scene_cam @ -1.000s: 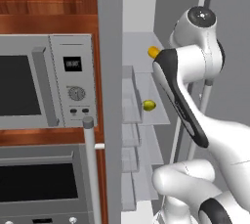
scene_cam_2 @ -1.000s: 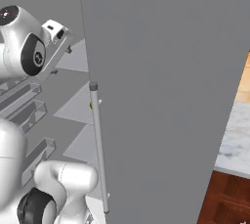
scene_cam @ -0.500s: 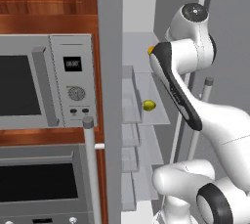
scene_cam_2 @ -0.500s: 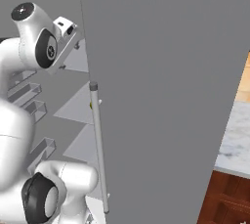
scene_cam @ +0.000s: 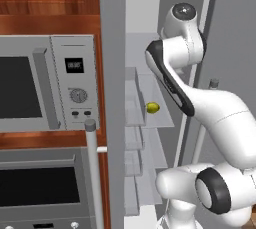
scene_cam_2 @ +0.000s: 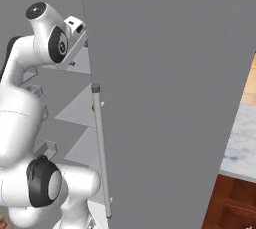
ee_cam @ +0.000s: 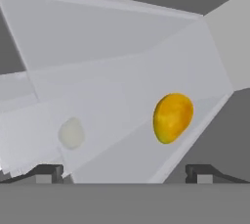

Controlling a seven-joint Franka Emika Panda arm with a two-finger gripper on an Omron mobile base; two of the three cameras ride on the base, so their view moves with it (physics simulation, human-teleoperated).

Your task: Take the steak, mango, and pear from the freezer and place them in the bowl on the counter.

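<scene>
Orange-yellow oval mango point(ee_cam: 172, 117) on pale translucent shelf point(ee_cam: 122, 96), long axis tilted near-upright, ahead, right of centre, of wide-open, empty end effector point(ee_cam: 124, 171).

Mango point(ee_cam: 172, 117) lies on an upper freezer point(scene_cam: 113, 73) shelf point(ee_cam: 122, 120); pear point(scene_cam: 152, 107) sits on the shelf below. Microwave point(scene_cam: 47, 83) stands left of the freezer, oven point(scene_cam: 40, 188) beneath it.
</scene>
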